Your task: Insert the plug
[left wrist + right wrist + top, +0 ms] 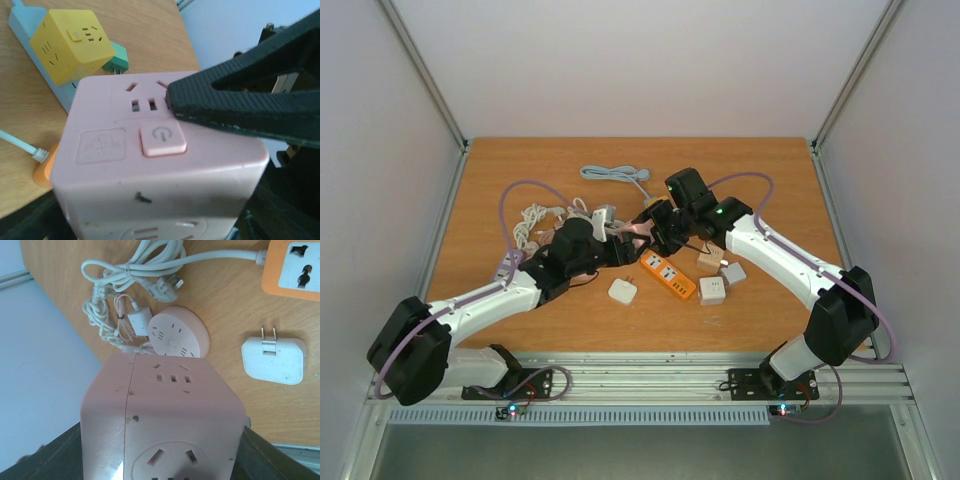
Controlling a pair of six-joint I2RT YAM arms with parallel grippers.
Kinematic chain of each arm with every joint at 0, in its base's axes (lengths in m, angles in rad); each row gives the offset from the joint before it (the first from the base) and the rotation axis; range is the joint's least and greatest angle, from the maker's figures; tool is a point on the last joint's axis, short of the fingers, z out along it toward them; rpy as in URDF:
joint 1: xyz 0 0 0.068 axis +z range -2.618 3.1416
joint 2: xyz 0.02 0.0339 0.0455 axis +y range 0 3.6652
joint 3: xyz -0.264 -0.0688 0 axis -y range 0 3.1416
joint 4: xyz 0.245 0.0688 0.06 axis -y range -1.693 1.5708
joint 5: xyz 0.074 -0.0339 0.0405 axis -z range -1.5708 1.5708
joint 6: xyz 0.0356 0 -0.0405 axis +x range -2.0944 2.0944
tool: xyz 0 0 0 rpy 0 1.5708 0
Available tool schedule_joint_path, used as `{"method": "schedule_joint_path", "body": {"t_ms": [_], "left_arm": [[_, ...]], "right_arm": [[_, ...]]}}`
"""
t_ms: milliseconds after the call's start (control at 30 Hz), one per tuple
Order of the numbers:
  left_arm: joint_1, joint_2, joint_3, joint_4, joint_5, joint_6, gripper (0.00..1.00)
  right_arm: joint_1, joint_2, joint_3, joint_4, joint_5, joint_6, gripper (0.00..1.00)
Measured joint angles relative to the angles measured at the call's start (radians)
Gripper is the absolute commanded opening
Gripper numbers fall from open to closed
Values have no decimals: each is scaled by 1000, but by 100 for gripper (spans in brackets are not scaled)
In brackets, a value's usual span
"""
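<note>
A pink cube socket is held above the table between both grippers. In the left wrist view the pink cube fills the jaws of my left gripper, which is closing on it. A black finger of the right gripper lies across the cube's upper face. In the right wrist view the cube sits between the fingers of my right gripper, which is shut on its two sides. The cube's own plug prongs are hidden. An orange power strip lies on the table below.
A white two-prong adapter, a white cube and a beige cube lie near the strip. A yellow cube sits on a light blue strip. White cables and a round pink socket lie on the left.
</note>
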Motion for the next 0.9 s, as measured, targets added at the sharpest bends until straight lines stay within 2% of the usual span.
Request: {"method": "schedule_joint_path", "body": {"t_ms": [100, 233, 300, 400, 700, 900], "left_arm": [[0, 5, 6, 5, -5, 5, 56], [1, 9, 7, 7, 2, 50, 39], [1, 9, 7, 14, 12, 86, 37], [2, 5, 6, 40, 39, 177, 34], [0, -55, 5, 68, 156, 530, 31], [0, -79, 35, -25, 228, 830, 31]], "right_arm": [[2, 0, 0, 3, -3, 0, 65], [2, 0, 2, -2, 2, -27, 82], [2, 0, 14, -18, 1, -76, 92], [2, 0, 60, -68, 6, -206, 98], [-6, -76, 164, -240, 102, -721, 98], [-10, -175, 209, -340, 46, -1048, 98]]}}
